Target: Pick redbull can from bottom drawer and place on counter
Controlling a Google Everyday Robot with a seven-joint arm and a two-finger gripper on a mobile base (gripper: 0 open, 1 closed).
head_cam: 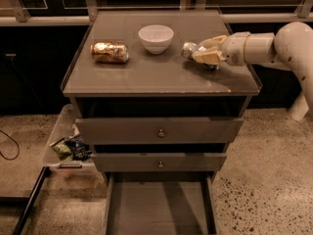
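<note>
The gripper (200, 52) is just right of the bowl (156, 37), low over the counter (161, 76), and its fingers are closed on the redbull can (189, 49). The can sticks out of the fingers toward the bowl. Its long axis seems nearly level, but I cannot tell surely, nor whether it touches the counter. The bottom drawer (159, 204) stands open without it.
</note>
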